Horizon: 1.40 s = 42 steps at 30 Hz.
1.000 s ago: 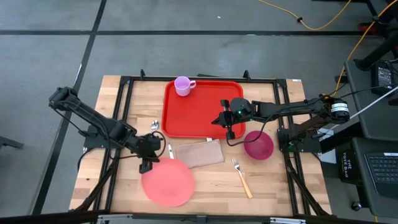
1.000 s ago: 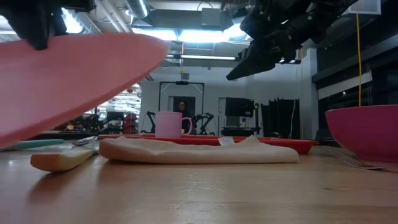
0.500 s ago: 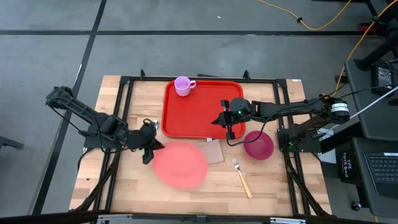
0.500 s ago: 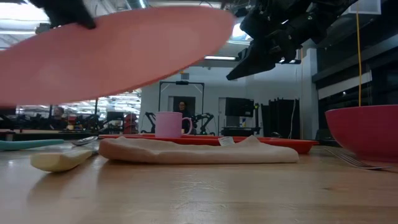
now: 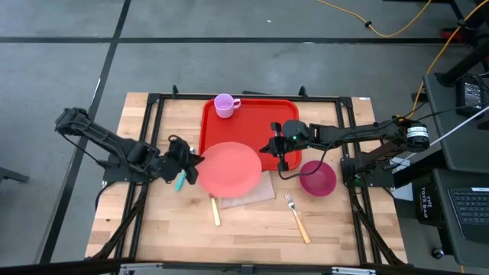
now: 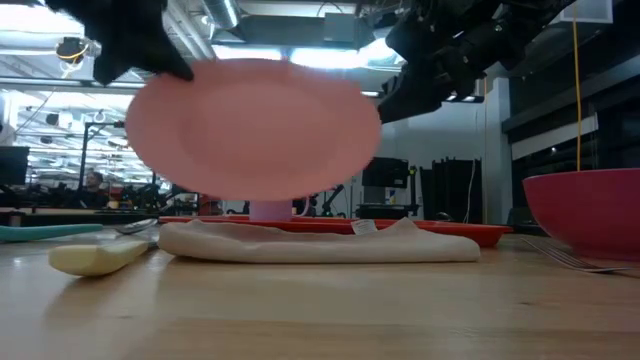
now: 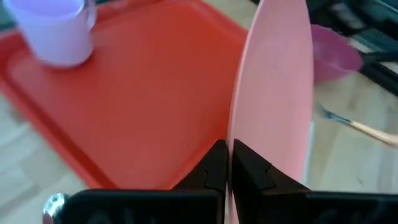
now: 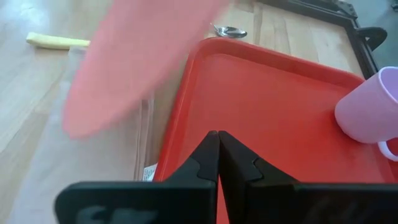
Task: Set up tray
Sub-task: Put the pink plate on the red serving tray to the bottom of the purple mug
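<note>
Wooden tabletop, red tray [image 5: 252, 134] at its far middle; left gripper [image 5: 189, 162] pinching pink plate [image 5: 229, 168] rim, carrying it over tray's near edge, next likely lowering flat; right gripper [image 5: 281, 156] pressed together above tray

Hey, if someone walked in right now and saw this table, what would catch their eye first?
The pink plate, held in the air by the left gripper over the near edge of the red tray. Next, the lilac mug in the tray's far left corner, and the right gripper hovering shut over the tray's right side.
</note>
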Each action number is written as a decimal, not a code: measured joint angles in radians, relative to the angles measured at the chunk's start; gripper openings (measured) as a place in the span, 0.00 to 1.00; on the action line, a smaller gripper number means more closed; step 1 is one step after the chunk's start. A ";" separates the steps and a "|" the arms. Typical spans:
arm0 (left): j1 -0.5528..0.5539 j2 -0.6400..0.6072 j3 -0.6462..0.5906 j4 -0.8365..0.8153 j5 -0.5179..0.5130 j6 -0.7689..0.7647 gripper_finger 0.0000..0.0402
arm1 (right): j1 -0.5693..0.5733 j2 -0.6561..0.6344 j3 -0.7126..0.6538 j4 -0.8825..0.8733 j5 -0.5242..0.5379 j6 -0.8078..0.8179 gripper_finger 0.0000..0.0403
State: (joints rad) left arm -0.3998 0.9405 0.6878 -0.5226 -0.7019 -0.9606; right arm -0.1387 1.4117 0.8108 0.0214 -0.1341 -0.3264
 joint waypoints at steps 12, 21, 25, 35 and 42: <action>0.297 -0.077 -0.057 0.214 0.256 0.164 0.00 | 0.000 -0.001 0.000 0.042 -0.003 -0.001 0.02; 0.502 -0.078 -0.057 0.227 0.389 0.242 0.00 | 0.000 -0.001 0.000 0.041 -0.002 -0.016 0.02; 0.587 -0.074 -0.059 0.228 0.481 0.266 0.00 | 0.000 -0.001 0.000 0.041 0.002 -0.018 0.02; 0.747 -0.063 -0.117 0.259 0.575 0.294 0.00 | -0.001 -0.102 0.000 0.038 0.099 -0.058 0.02; 0.830 -0.036 -0.220 0.396 0.659 0.218 0.00 | -0.021 -0.159 0.001 0.070 0.093 -0.120 0.02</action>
State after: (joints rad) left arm 0.4304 0.9050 0.4679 -0.1270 -0.0434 -0.7422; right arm -0.1598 1.2531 0.8116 0.0915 -0.0414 -0.4468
